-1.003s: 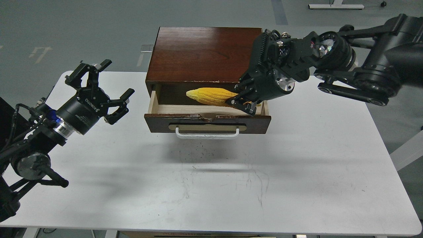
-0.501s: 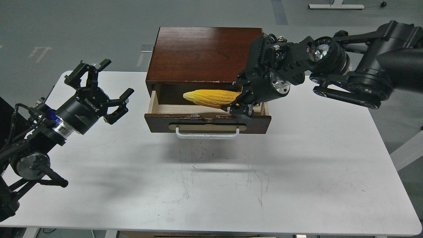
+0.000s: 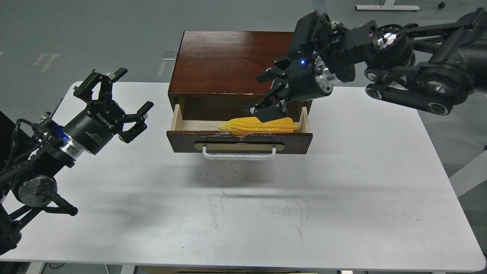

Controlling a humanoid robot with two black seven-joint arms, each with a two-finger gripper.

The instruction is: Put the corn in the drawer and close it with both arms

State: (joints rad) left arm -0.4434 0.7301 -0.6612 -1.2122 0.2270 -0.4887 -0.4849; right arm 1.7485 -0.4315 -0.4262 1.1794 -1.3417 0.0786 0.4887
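The yellow corn (image 3: 258, 126) lies on its side inside the open drawer (image 3: 239, 141), toward the drawer's right half. The drawer has a dark brown front with a white bar handle (image 3: 239, 155) and is pulled out of the brown cabinet (image 3: 232, 61). My right gripper (image 3: 262, 93) hovers just above the corn's middle, its fingers spread open and clear of the cob. My left gripper (image 3: 114, 87) is open and empty above the table's left side, well left of the drawer.
The cabinet stands at the far middle of the white table (image 3: 243, 205). The right arm's wrist and links (image 3: 399, 64) reach in over the table's far right corner. Grey floor lies beyond the table.
My right gripper let go of the corn, opened and rose. The corn settled in the drawer. The left arm has not moved.
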